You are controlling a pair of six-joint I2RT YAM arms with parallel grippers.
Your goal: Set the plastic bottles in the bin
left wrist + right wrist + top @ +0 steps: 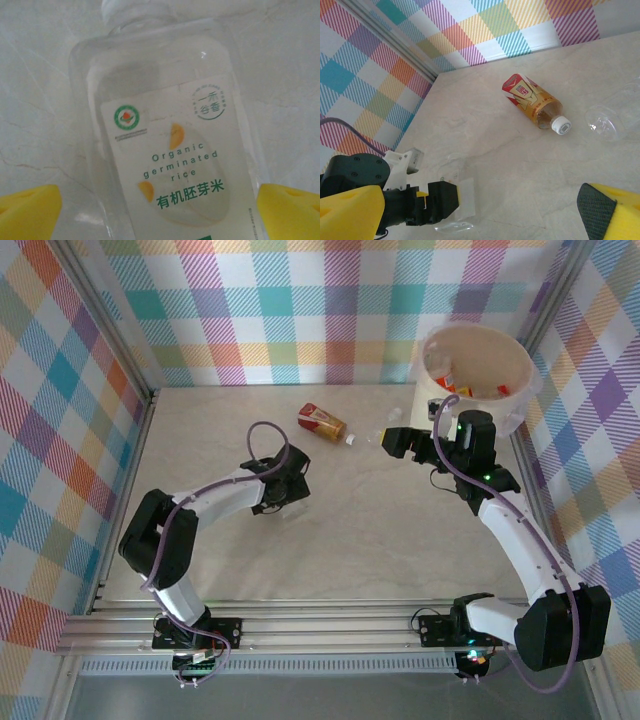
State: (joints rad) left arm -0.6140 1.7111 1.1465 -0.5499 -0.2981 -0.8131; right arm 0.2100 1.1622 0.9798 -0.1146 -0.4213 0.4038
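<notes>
A clear plastic bottle point(165, 140) with a white "Organic germinated rice" label lies on the table between the yellow fingertips point(30, 207) of my open left gripper point(160, 215). From above, that left gripper point(283, 495) sits over this bottle point(293, 510). An amber bottle point(320, 422) with a red label and white cap lies mid-table. It is ahead of my right gripper point(480, 215), as the amber bottle point(532, 102) in the wrist view. Another clear bottle point(612, 117) lies right of it. My right gripper point(400, 440) hangs open and empty near the bin point(520, 360), which holds several bottles point(470, 390).
Checked walls close the table in at the back and on both sides, with metal frame posts point(110, 320) in the corners. The bin stands in the far right corner. Bare marble-patterned tabletop point(380, 540) lies between the two arms.
</notes>
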